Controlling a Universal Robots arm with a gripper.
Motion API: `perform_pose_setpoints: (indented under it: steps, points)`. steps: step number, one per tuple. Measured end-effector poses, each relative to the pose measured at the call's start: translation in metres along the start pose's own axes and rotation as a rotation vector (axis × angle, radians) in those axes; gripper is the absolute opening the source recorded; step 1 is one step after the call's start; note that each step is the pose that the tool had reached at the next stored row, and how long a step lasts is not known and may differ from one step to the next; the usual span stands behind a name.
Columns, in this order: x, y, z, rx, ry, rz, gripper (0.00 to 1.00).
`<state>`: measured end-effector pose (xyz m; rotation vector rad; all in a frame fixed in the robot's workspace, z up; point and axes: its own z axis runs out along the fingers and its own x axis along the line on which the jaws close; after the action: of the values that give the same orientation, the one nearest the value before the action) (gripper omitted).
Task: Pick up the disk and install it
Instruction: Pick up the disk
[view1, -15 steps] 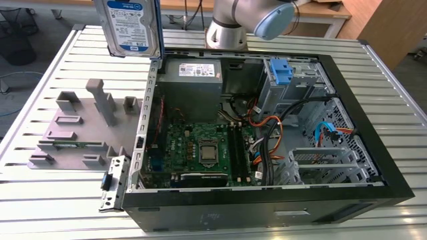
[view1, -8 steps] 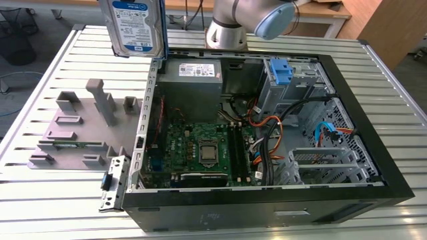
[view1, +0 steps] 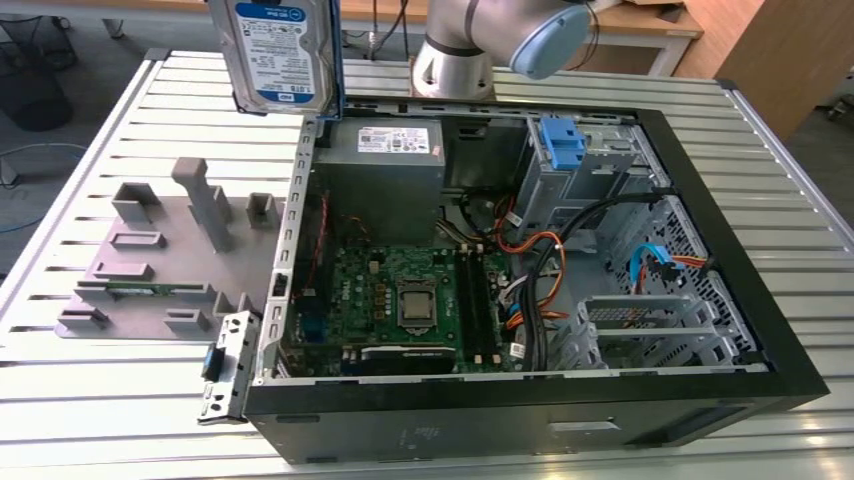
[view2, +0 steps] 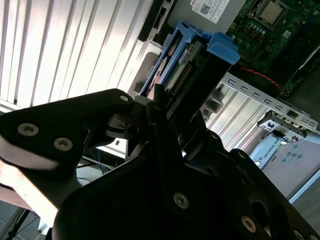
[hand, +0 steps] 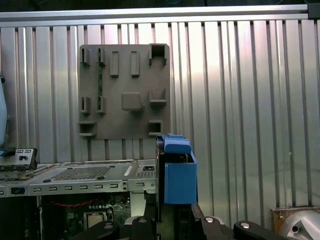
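Observation:
The disk (view1: 280, 55) hangs upright in the air above the far left corner of the open computer case (view1: 747, 300), its blue-and-white label facing the exterior camera and a blue rail along its edge. In the second wrist view my gripper (view2: 172, 107) is shut on the disk (view2: 187, 60), the black fingers (view2: 157, 107) clamping its near end, with its connector edge and blue rails pointing down toward the case. The first wrist view shows the disk's blue rail (hand: 176, 172) edge-on over the case's side wall.
Inside the case are a grey power-supply box (view1: 387, 140), a green motherboard (view1: 400, 300), cable bundles (view1: 547, 270) and a drive cage holding a blue bracket (view1: 565, 140). A grey fixture plate (view1: 160, 260) with upright posts lies on the slatted table (view1: 80, 420). The arm's base (view1: 461, 55) stands behind the case.

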<state>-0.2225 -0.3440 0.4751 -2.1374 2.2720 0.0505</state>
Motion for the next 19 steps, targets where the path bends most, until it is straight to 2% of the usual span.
perform_pose_setpoints:
  steps: [19]
  points:
    - [-0.0002,-0.0032,0.0000,0.0000,0.0000,0.000,0.35]
